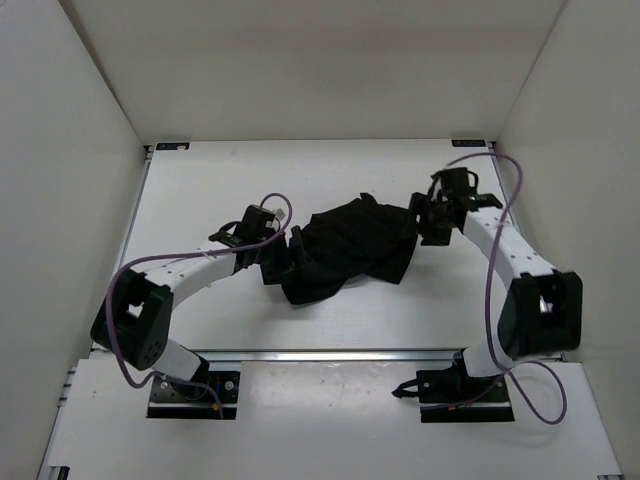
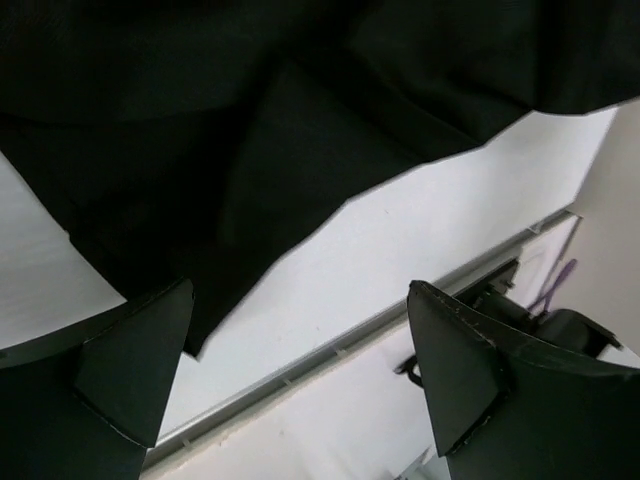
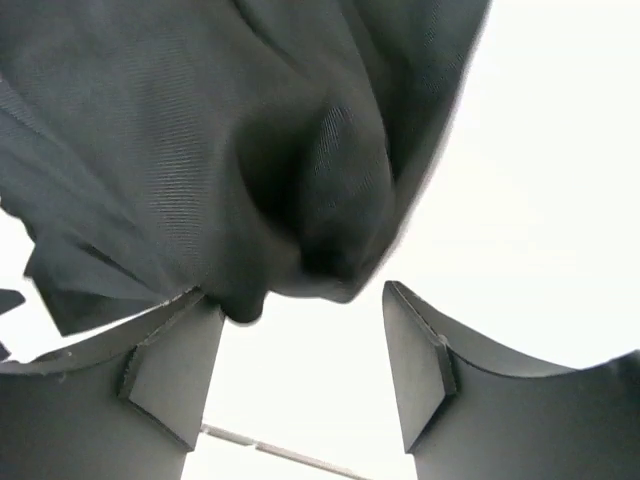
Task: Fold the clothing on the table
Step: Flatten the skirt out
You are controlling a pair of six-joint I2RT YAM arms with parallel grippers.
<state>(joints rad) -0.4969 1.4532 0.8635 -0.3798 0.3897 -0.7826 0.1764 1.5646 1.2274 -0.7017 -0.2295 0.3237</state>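
The left pincer point(image 2: 300, 300) is standing wide open and gripping nothing, hovering at the left hem of the black pleated fabric garment point(image 1: 350, 245). The right pincer point(image 3: 297, 295) is gaping too, empty, with a bunched fold bulging just past its tips. The garment is lying crumpled mid-way across the white matte bench point(image 1: 200, 180) between both arms, probably so each can reach an edge.

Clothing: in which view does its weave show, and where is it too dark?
Right wrist view: the clothing shows fine weave, while the white around it is washed out; left wrist view: it is nearly featureless black; top view: a dark mass, folds faint.
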